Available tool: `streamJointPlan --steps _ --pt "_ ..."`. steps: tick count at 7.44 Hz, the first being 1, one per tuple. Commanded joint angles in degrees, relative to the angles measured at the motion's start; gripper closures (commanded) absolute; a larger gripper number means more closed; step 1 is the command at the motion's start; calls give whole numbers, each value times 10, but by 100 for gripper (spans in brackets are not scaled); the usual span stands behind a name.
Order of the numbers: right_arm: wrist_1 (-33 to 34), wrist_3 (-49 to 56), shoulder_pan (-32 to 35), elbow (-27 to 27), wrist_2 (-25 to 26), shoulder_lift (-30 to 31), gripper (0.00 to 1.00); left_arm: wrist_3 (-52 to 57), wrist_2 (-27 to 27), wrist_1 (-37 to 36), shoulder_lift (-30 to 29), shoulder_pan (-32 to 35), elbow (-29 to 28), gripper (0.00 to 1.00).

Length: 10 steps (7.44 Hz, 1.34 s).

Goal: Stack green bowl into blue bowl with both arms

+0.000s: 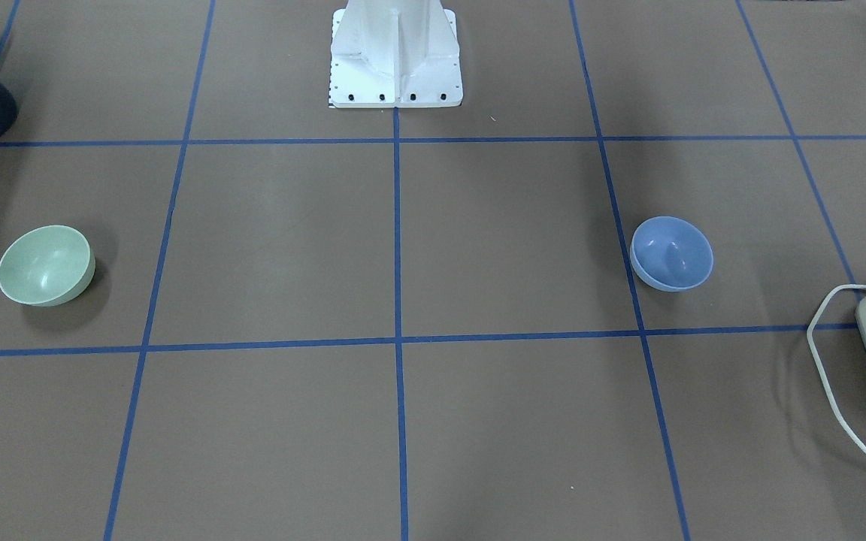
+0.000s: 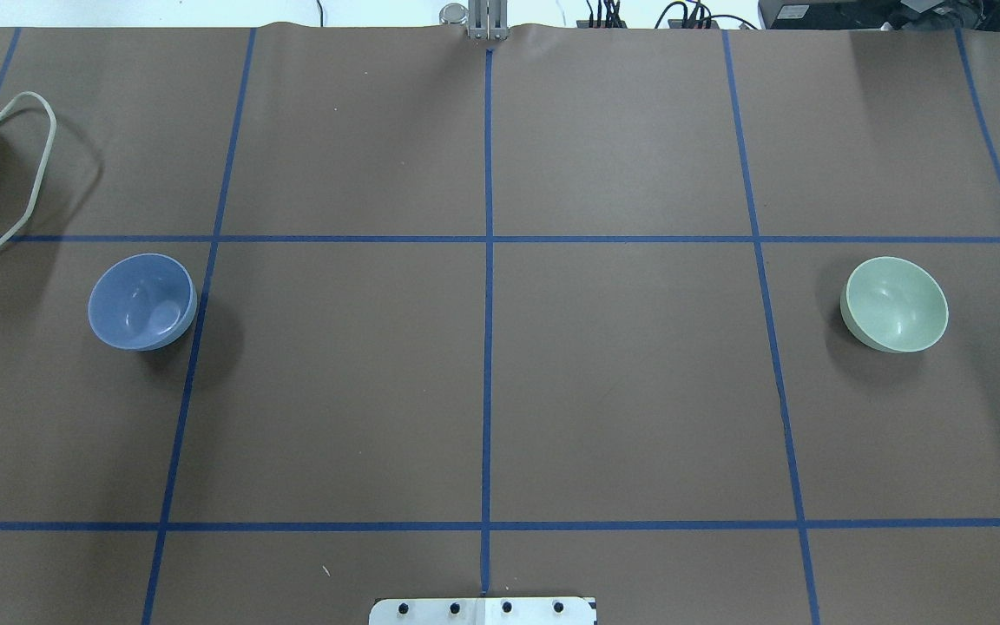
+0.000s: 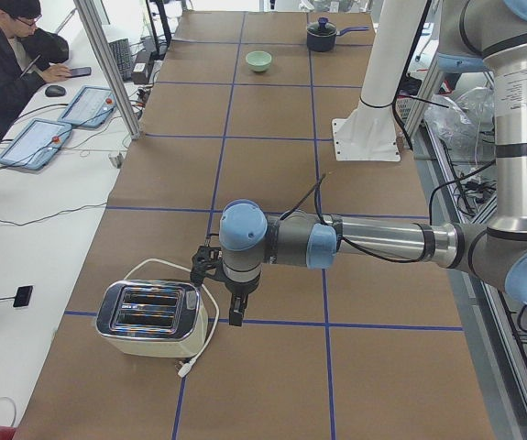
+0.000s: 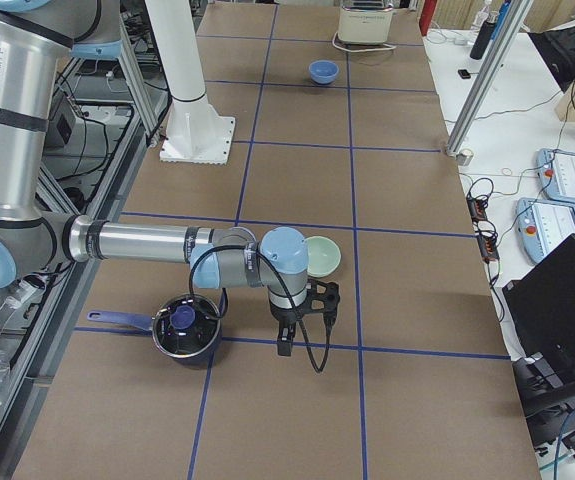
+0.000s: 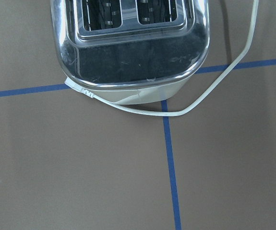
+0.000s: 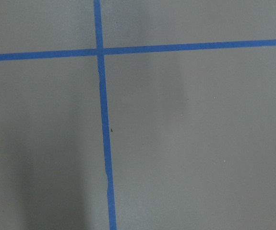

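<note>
The green bowl (image 2: 897,304) sits upright and empty on the table's right side; it also shows in the front view (image 1: 46,265) and beside the near arm in the right view (image 4: 322,256). The blue bowl (image 2: 141,301) sits upright and empty on the left side, also in the front view (image 1: 671,253). My left gripper (image 3: 236,313) hangs above the table next to the toaster. My right gripper (image 4: 285,343) hangs above the table just short of the green bowl. Both grippers show only in the side views, so I cannot tell whether they are open or shut.
A chrome toaster (image 3: 148,318) with a white cable (image 5: 195,103) stands at the table's left end. A dark pot (image 4: 185,328) with a glass lid stands at the right end. The white robot base (image 1: 395,68) stands at the middle of the robot's side.
</note>
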State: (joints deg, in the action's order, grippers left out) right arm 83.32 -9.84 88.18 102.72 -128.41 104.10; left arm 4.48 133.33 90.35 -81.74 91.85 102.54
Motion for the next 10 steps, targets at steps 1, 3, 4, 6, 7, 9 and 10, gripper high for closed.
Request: streamJointPlan --steps 1,3,4,6,7,9,10 --pt "0 0 0 -1 -1 0 0 0 1 1 1 0 5 1" --pt "0 0 0 0 -1 1 0 0 2 1 -1 0 26 1" --pt "0 -1 0 0 -1 0 0 0 2 3 -4 0 36 1" --pt "0 -1 0 1 -2 0 0 -1 3 96 -7 -1 35 1" --pt "0 -1 -1 1 -2 -1 0 -9 -2 182 -47 -4 3 1" --pt "-19 -2 -12 1 -11 -6 0 -16 4 226 -76 -6 -20 1" --pt "-51 -3 -20 0 -24 -18 0 -15 24 241 -76 -6 -23 1"
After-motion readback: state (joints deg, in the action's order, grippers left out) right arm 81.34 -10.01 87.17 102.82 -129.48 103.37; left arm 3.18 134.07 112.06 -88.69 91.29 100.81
